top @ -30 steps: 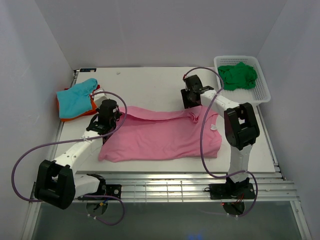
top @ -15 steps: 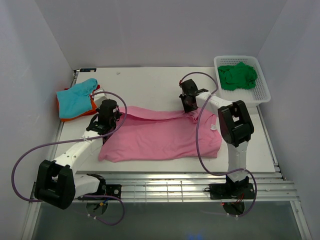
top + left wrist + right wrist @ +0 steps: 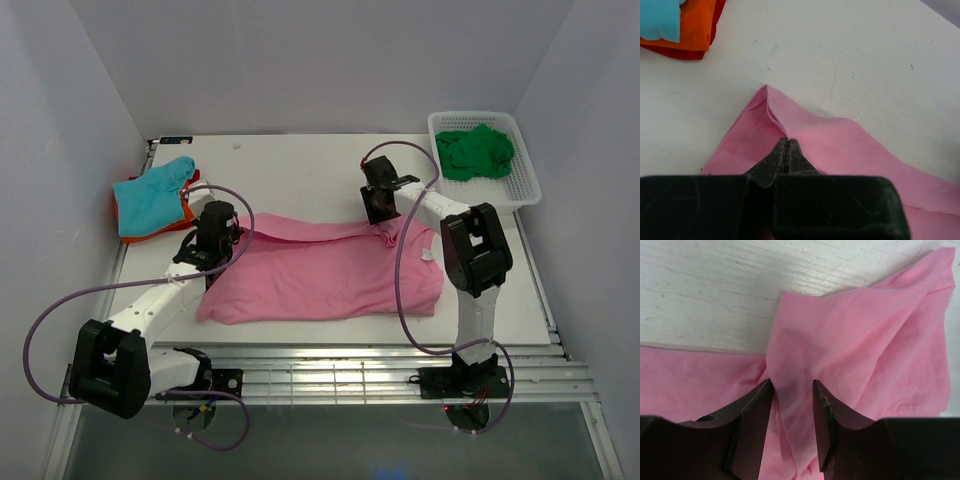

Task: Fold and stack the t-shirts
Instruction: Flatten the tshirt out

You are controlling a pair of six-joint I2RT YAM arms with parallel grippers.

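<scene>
Pink t-shirt [image 3: 320,275] spread on the white surface [image 3: 300,170], my left fingers [image 3: 782,155] clenched on its corner, my right fingers [image 3: 751,427] parted astride a raised fold, which may slip free if pinched shallowly.

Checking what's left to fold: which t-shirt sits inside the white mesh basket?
The crumpled green cotton t-shirt, alone in the white plastic mesh basket. The large pink t-shirt lies on the table; the teal t-shirt tops the orange t-shirt.
</scene>
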